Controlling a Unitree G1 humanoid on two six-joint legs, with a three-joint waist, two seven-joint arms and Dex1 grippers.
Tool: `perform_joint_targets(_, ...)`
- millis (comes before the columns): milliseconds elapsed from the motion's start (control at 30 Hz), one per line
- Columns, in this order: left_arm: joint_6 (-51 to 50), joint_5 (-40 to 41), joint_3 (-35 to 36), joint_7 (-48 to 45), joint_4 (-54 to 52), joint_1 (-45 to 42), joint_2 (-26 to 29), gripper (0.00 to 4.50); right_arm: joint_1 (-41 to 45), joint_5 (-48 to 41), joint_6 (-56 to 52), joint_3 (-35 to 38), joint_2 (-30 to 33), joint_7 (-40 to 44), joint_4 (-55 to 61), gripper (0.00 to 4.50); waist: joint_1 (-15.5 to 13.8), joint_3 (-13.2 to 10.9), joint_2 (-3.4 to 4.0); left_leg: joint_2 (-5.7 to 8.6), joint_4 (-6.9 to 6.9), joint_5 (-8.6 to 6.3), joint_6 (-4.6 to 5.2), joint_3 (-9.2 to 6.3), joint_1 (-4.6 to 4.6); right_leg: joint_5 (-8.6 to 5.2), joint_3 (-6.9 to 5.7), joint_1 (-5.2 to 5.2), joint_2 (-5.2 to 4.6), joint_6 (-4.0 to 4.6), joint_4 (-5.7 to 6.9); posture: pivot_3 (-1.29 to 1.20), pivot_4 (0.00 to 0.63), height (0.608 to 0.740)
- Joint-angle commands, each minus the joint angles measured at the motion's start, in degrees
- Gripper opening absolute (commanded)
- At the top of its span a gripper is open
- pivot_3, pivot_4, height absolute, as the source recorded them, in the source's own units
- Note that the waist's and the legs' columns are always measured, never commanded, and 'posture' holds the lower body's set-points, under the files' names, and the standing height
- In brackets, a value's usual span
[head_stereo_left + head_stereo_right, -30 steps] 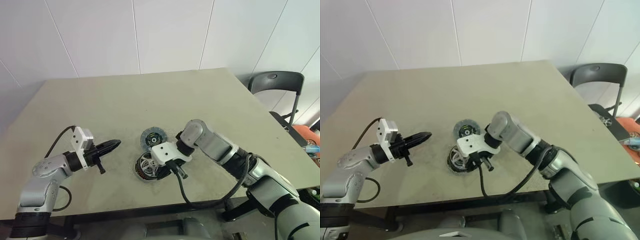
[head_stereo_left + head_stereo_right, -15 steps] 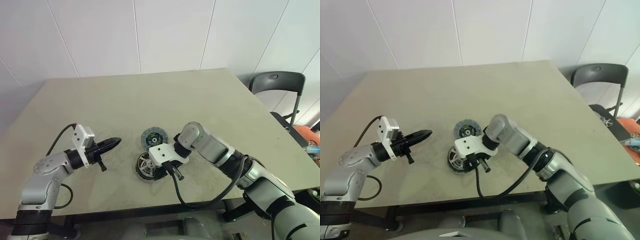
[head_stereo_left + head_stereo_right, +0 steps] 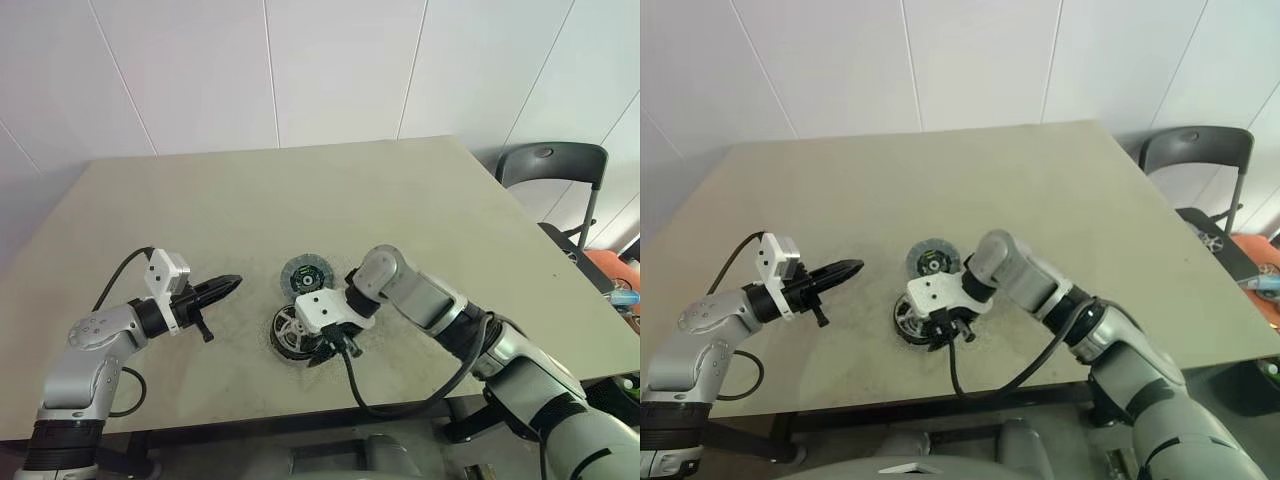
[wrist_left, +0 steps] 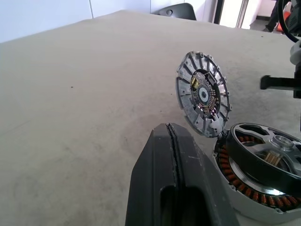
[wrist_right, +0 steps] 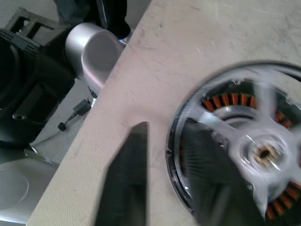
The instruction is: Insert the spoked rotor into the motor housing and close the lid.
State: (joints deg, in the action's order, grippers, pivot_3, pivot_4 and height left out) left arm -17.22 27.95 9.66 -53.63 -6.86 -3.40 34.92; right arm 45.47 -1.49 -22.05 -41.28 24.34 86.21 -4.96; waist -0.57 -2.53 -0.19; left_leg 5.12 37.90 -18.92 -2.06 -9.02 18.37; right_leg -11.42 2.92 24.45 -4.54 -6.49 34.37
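The motor housing (image 3: 279, 342) lies on the table near its front edge, its copper windings (image 5: 225, 100) showing. The spoked rotor (image 3: 292, 327) rests tilted on top of it, not yet seated, pale spokes and hub (image 5: 261, 151) up. The grey lid (image 3: 306, 273), green-centred, lies just behind the housing and touches its rim (image 4: 203, 96). My right gripper (image 3: 325, 350) hangs over the housing's near edge, open, with one finger (image 5: 127, 179) outside the rim and the other over the rotor. My left gripper (image 3: 226, 287) is shut on nothing, level, pointing at the housing from the left.
The right gripper's black cable (image 3: 400, 405) loops over the table's front edge. A dark chair (image 3: 555, 165) stands past the table's right side, with an orange object (image 3: 612, 272) beyond it. A white wall runs behind the table.
My right gripper's fingers have parted from shut to open over the housing's rim. The left arm has kept still.
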Motion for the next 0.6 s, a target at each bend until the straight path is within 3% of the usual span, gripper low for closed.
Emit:
perform_joint_targets(33,0.1,0.0,0.0,0.1,-1.2,-1.2,0.4,0.0,0.8,-3.1,-0.9,3.4,-0.2,1.2,2.5,2.07,0.0,0.0,0.0,0.0,0.0,0.0,0.0,0.0,0.0,0.0,0.0,0.0,0.0,0.0,0.0,0.0,0.0,0.74)
perform_joint_targets(333,0.4,-0.8,-0.6,0.1,-0.2,-1.7,0.1,0.0,3.1,-13.0,-8.9,11.9,1.6,4.0,6.1,2.07,-0.1,0.0,0.01,0.0,0.0,0.0,0.0,-0.01,0.01,0.0,0.0,0.0,0.0,0.0,-0.01,0.0,0.0,0.74)
perform_joint_targets(600,0.8,-1.1,-1.1,0.0,0.5,-2.1,-0.1,0.0,3.0,-14.9,-12.6,15.3,-1.6,-2.4,5.0,2.07,0.0,0.0,0.01,-0.01,0.0,0.0,0.0,-0.01,0.0,0.0,0.0,0.0,0.0,0.0,0.01,0.0,0.0,0.74)
